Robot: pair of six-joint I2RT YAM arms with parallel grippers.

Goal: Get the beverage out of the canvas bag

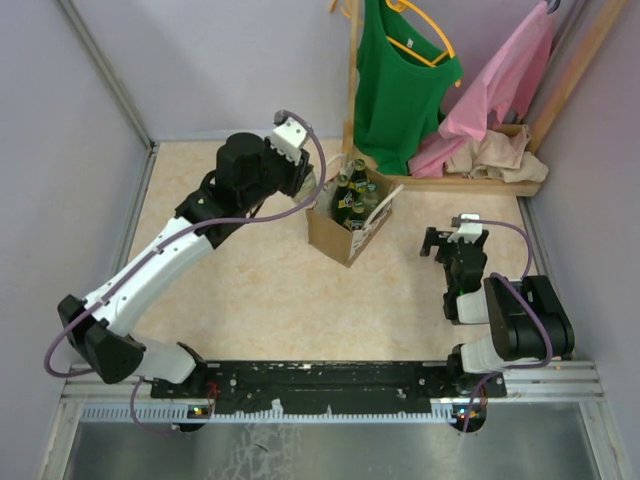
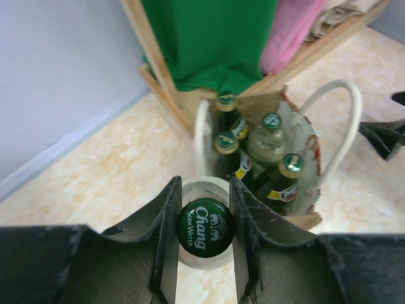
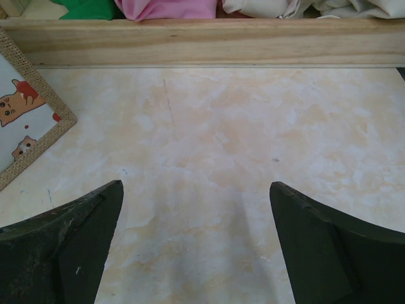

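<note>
The tan canvas bag (image 1: 345,232) stands mid-table with white loop handles (image 2: 342,114) and several green-capped bottles (image 2: 272,136) upright inside. My left gripper (image 2: 204,229) is shut on the neck of a clear bottle with a green Chang soda water cap (image 2: 204,227), held outside the bag, just to its left. In the top view the left gripper (image 1: 305,182) sits by the bag's left rim. My right gripper (image 3: 196,209) is open and empty over bare table, right of the bag; it shows in the top view (image 1: 452,243). A printed corner of the bag (image 3: 25,133) shows at its left.
A wooden rack base (image 1: 470,182) runs behind the bag, with a green shirt (image 1: 400,80) and pink garment (image 1: 500,85) hanging and beige cloth (image 1: 495,155) on it. Grey walls (image 1: 60,150) enclose the table.
</note>
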